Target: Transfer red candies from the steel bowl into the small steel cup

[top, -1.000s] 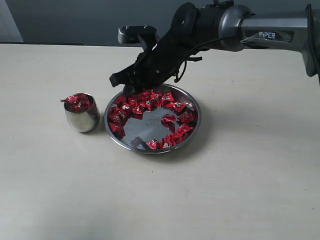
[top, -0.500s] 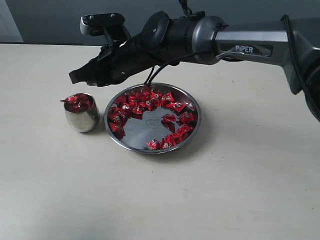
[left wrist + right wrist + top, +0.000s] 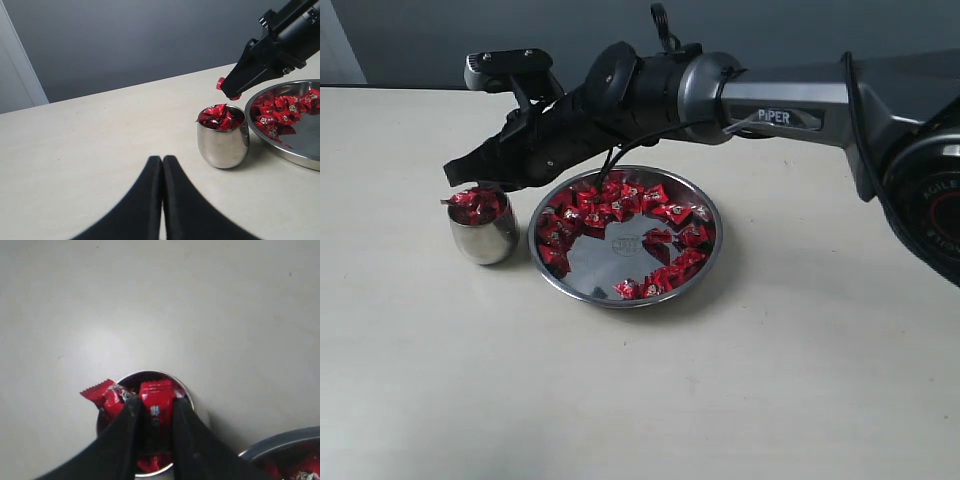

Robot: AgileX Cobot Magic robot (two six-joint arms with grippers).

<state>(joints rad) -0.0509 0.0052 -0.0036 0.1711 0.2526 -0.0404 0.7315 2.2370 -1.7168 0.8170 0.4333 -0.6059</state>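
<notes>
The steel bowl sits mid-table with many red candies ringing its flat bottom. To its left stands the small steel cup, heaped with red candies. My right gripper reaches across and hovers just above the cup's mouth. In the right wrist view the right gripper is shut on one red candy directly over the cup. The left wrist view shows the cup, the held candy and my left gripper shut and empty, high over the table short of the cup.
The bowl's rim lies right beside the cup. One wrapper end sticks out over the cup's rim. A grey wall runs behind the table's far edge. The right arm stretches over the bowl's back.
The right gripper has lifted from the bowl's back-left candies and swung left with a candy, now hanging over the cup. The bowl and cup have not moved.
</notes>
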